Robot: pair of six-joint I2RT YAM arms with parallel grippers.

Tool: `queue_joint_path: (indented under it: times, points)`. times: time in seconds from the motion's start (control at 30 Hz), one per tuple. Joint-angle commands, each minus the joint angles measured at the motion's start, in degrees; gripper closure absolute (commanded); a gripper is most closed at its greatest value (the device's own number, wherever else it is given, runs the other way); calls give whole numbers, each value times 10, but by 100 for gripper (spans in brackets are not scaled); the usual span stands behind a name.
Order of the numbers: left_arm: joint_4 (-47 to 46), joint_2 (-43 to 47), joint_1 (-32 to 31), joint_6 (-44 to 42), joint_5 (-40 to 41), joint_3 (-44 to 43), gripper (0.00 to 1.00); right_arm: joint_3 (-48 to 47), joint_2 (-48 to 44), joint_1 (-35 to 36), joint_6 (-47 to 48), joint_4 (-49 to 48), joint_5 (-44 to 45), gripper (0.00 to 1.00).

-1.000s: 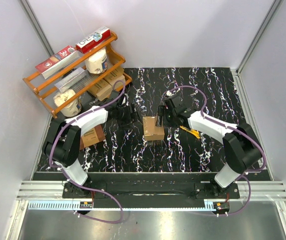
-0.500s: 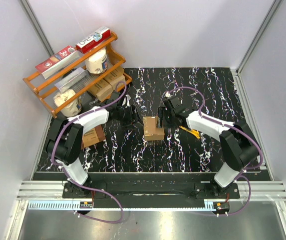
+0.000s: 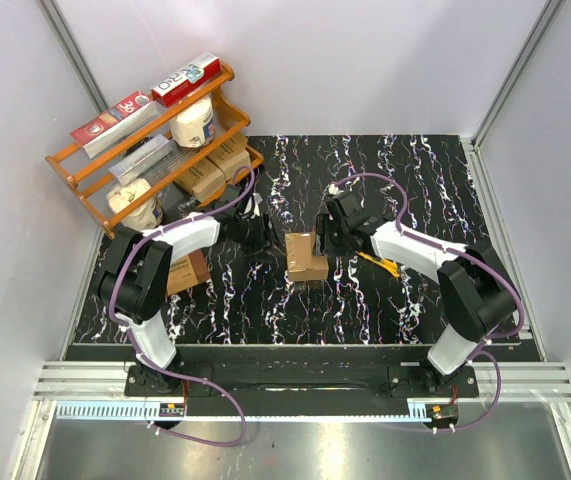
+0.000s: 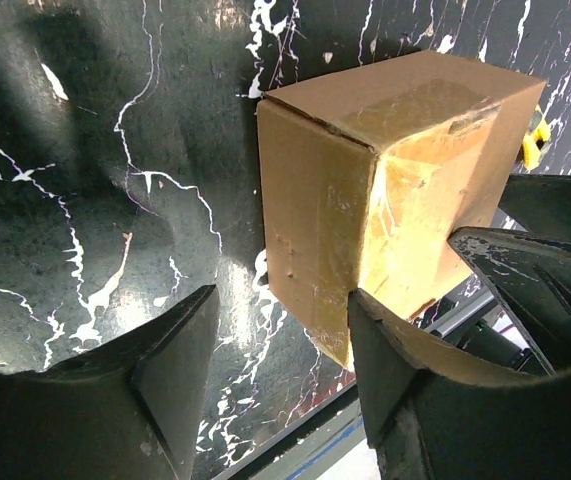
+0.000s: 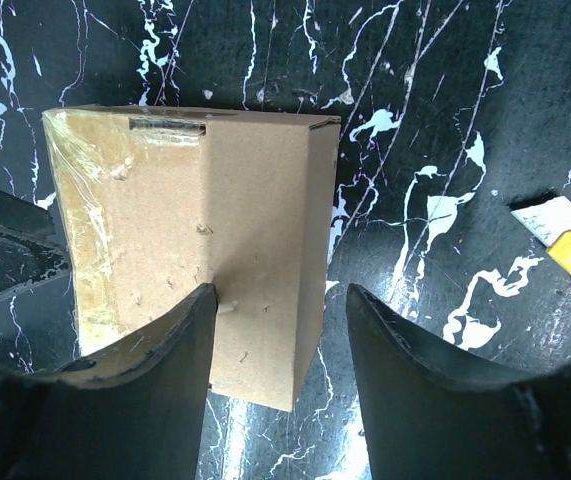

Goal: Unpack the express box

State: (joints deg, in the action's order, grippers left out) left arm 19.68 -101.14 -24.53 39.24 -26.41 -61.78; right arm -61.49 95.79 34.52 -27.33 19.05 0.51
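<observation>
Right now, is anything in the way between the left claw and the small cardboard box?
Nothing visible. The left claw is open and faces the box directly, with only bare table showing between them.

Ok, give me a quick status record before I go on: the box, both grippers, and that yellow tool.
express box: mid-table, flaps shut, clear tape over the seam
left gripper: jaws open, empty, at the box's left side
right gripper: jaws open, empty, at the box's right side; contact cannot be told
yellow tool: lying flat to the right of the box, not held
unpacking: not yet begun
</observation>
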Motion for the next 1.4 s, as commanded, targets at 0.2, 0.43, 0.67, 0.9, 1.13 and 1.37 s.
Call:
queue_joint_path:
  times: [0.2, 0.43, 0.67, 0.9, 1.13, 1.37]
  points:
    - [-26, -6, 4, -11, -19, -8, 41, -13, 24, 4, 14, 17, 26, 45]
    - [-66, 19, 4, -1, -43, 1, 37, -14, 27, 4, 13, 18, 24, 54]
    - [-52, -7, 4, 0, -30, -3, 41, -16, 29, 4, 11, 18, 23, 57]
    - [-48, -20, 4, -6, -24, 6, 49, -19, 31, 4, 8, 21, 23, 60]
    - [-11, -24, 4, -15, 13, 7, 58, -17, 29, 4, 3, 24, 28, 63]
    - [-2, -12, 12, -14, 28, 29, 64, -16, 30, 3, 0, 27, 31, 65]
